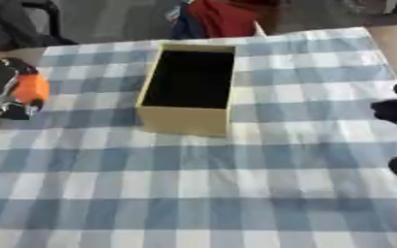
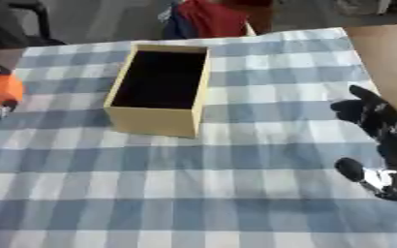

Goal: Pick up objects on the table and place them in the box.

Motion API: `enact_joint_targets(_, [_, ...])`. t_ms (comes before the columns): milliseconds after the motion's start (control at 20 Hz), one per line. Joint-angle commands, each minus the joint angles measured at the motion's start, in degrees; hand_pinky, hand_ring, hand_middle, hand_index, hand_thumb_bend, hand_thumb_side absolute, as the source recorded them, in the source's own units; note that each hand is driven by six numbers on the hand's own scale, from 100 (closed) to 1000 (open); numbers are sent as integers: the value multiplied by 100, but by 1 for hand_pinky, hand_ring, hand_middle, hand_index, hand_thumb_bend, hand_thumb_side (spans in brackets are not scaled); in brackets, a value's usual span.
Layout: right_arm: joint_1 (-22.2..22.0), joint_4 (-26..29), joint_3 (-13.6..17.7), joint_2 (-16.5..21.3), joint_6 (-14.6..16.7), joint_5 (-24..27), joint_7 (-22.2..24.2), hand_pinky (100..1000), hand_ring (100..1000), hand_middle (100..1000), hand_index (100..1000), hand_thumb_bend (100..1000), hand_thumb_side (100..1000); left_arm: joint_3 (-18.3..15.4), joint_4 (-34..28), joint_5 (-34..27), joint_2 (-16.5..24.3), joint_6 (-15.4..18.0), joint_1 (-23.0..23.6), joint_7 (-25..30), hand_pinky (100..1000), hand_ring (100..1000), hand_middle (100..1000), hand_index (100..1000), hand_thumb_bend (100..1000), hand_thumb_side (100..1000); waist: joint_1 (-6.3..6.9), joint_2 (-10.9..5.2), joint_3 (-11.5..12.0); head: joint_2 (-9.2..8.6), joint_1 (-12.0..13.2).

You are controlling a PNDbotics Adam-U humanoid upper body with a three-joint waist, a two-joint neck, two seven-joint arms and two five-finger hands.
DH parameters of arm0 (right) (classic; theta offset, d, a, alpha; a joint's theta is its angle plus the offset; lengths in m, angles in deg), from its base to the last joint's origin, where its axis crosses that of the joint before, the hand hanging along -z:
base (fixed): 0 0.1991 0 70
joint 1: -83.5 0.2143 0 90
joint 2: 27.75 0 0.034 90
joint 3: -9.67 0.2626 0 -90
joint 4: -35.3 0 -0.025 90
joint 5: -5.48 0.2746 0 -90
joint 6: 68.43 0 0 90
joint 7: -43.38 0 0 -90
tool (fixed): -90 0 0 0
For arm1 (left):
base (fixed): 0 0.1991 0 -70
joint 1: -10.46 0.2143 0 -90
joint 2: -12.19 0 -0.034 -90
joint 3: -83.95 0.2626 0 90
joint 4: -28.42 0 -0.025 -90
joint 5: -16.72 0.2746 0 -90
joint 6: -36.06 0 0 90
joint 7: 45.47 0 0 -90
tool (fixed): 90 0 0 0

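At nine o'clock the left hand (image 1: 15, 97) grips an orange object (image 1: 30, 88), lifted ready for the box (image 1: 185, 121); right hand (image 2: 380, 121) idles, fingers relaxed.

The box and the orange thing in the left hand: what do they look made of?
The box looks like cardboard: matte tan walls, thin straight edges, dark open inside. The orange object held in the left hand has a smooth, even, saturated colour, possibly plastic or rubber; too unclear to tell more.
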Motion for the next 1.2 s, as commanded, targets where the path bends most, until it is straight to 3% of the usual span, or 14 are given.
enact_joint_targets(50, [60, 90, 8, 101, 10, -20, 11, 876, 871, 771, 1000, 651, 525, 91, -816, -333, 385, 74, -84, 188, 628, 547, 477, 632, 254, 100, 2, -143, 9, -40, -29])
enact_joint_targets(200, [65, 76, 3, 89, 19, -26, 18, 876, 871, 771, 1000, 651, 526, 331, -1522, -499, 355, 160, -265, 516, 637, 554, 482, 638, 234, 100, -12, -156, 2, -54, -33])
enact_joint_targets(400, [66, 92, -18, 56, 25, -21, 35, 876, 871, 771, 1000, 649, 533, 790, -1907, -555, -7, 409, -866, 1025, 648, 563, 492, 646, 216, 100, -14, -164, 3, -49, -11])
enact_joint_targets(600, [56, 112, -37, 27, 12, -5, 54, 876, 871, 771, 1000, 648, 535, 1151, -1856, -496, -456, 612, -1357, 1399, 667, 581, 511, 660, 194, 110, -15, -174, -45, -47, 40])
enact_joint_targets(900, [56, 144, -59, 0, -11, 27, 80, 877, 872, 771, 1000, 643, 540, 1417, -1558, -358, -942, 789, -1648, 1657, 693, 597, 530, 674, 143, 129, -2, -157, -94, -70, 42])
enact_joint_targets(1100, [54, 170, -64, -15, -26, 40, 92, 877, 872, 772, 1000, 642, 543, 1540, -1256, -266, -1197, 922, -1740, 1739, 726, 664, 606, 736, 163, 140, 10, -152, -121, -92, 58])
enact_joint_targets(1200, [53, 182, -65, -19, -34, 48, 96, 877, 872, 772, 1000, 641, 545, 1596, -1204, -243, -1271, 994, -1747, 1807, 770, 743, 696, 807, 194, 150, 15, -147, -129, -99, 62])
